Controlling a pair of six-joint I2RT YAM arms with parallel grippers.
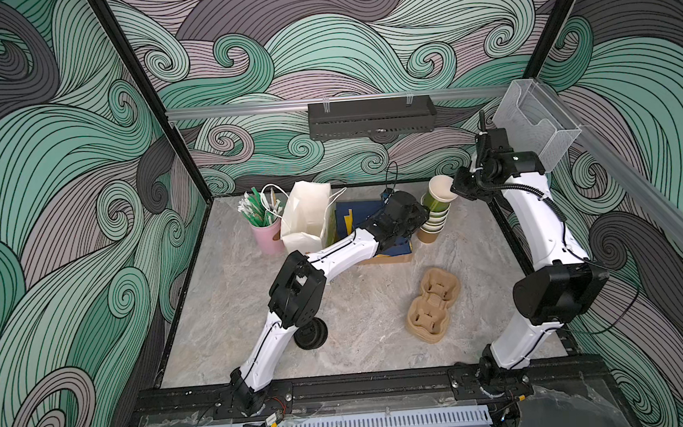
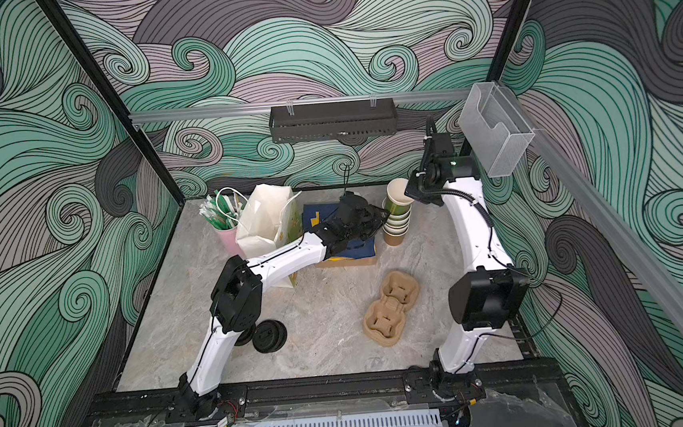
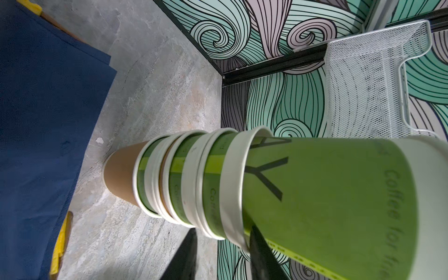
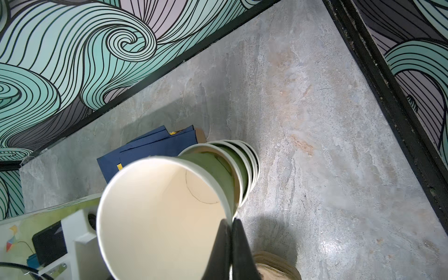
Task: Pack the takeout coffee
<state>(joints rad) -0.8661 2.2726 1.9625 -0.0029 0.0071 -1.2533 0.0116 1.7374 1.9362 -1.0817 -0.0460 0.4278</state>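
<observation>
The left arm hides part of the black lids, and the left wrist view crops the top cup.

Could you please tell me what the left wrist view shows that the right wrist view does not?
Only the left wrist: the brown bottom cup and a white mesh basket. Only the right wrist: the top cup's white inside and the right gripper pinching its rim. Both: the cup stack and blue sheets.

Swirl-patterned walls, grey marble-look tabletop, black shelf on rear rail.
</observation>
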